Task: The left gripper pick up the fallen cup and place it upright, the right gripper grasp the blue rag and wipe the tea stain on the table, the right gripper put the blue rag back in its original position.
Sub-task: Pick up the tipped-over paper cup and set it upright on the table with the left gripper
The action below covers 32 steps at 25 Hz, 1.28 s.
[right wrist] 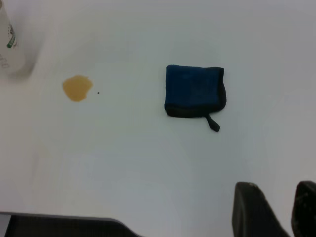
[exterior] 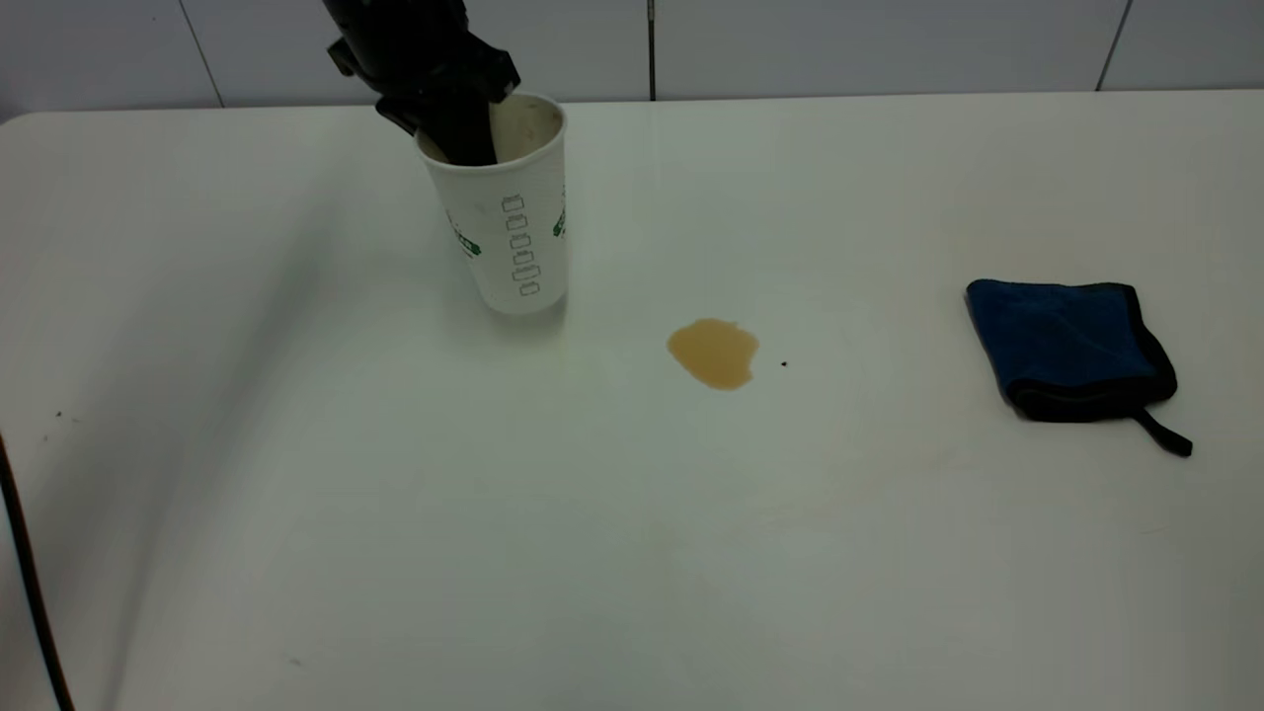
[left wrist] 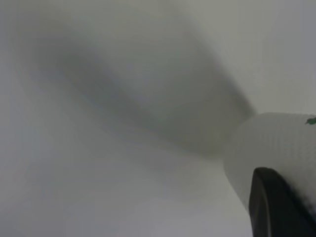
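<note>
A: Where is the cup (exterior: 509, 212) now?

B: It is held by the left gripper, leaning a little, toward the far left part of the white tabletop (exterior: 395, 513). The green band and the column of small printed boxes face the exterior camera.

A: And the left gripper (exterior: 456, 126)?

B: It comes down from above at the cup's rim. One of its fingers (exterior: 464, 133) reaches inside the mouth against the far wall, and in the left wrist view another finger (left wrist: 276, 207) lies on the outside of the cup (left wrist: 276, 143), so the fingers are pinching the cup's wall.

A: The spill?

B: The tea stain (exterior: 713, 353) is a light-brown blot to the right of the cup and nearer the camera, apart from it. A tiny dark speck (exterior: 784, 363) sits just beside the stain.

A: What about the rag?

B: The blue rag (exterior: 1071, 349), folded with a black edge and a small black loop, lies well apart from the stain, at the right of the tabletop.

A: And the right gripper (right wrist: 277, 210)?

B: It shows only in its own wrist view, above the tabletop and away from the rag (right wrist: 194, 91). Its two dark fingers are spread, with nothing between them. That view also takes in the stain (right wrist: 77, 88) and the cup's side (right wrist: 9, 44).
</note>
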Tool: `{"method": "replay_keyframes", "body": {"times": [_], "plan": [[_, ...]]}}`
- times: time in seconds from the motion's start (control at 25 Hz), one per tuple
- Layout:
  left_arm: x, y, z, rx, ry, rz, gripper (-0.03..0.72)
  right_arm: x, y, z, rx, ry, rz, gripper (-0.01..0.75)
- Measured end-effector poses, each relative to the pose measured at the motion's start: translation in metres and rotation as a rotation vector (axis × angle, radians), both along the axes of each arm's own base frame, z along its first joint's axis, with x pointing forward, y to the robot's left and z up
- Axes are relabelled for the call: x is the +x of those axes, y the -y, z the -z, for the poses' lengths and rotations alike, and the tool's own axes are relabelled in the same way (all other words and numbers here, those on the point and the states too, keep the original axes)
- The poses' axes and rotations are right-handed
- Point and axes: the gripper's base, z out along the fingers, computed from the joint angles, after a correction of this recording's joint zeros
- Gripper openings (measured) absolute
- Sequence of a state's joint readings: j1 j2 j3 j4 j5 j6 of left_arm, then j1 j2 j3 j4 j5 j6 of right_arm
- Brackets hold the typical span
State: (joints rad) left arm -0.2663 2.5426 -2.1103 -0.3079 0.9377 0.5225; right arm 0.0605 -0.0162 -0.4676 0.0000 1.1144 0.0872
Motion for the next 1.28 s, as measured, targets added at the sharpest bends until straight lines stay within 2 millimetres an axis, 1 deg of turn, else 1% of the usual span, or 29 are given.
{"method": "replay_keyframes", "body": {"times": [0.16, 0.4, 0.56, 0.84, 1.04, 1.16, 1.24, 1.28], "plan": [[0.005, 0.002, 0.006, -0.022, 0.045, -0.001, 0.021, 0.0, 0.0, 0.0, 0.0, 0.0, 0.0, 0.238], [0.004, 0.003, 0.024, -0.01, 0.035, 0.045, 0.023, 0.0, 0.0, 0.0, 0.0, 0.0, 0.0, 0.238], [0.004, 0.011, 0.031, -0.009, 0.062, 0.074, 0.024, 0.0, 0.0, 0.0, 0.0, 0.0, 0.0, 0.238], [0.003, 0.03, 0.032, -0.011, 0.146, 0.153, 0.028, 0.0, 0.0, 0.0, 0.0, 0.0, 0.0, 0.238], [0.003, 0.032, 0.032, -0.008, 0.154, 0.179, 0.035, 0.0, 0.0, 0.0, 0.0, 0.0, 0.0, 0.238], [0.003, 0.032, 0.032, -0.008, 0.157, 0.18, 0.062, 0.0, 0.0, 0.0, 0.0, 0.0, 0.0, 0.238], [0.003, 0.032, 0.032, -0.008, 0.162, 0.179, 0.107, 0.0, 0.0, 0.0, 0.0, 0.0, 0.0, 0.238], [0.003, 0.032, 0.032, -0.009, 0.163, 0.179, 0.143, 0.0, 0.0, 0.0, 0.0, 0.0, 0.0, 0.238]]}}
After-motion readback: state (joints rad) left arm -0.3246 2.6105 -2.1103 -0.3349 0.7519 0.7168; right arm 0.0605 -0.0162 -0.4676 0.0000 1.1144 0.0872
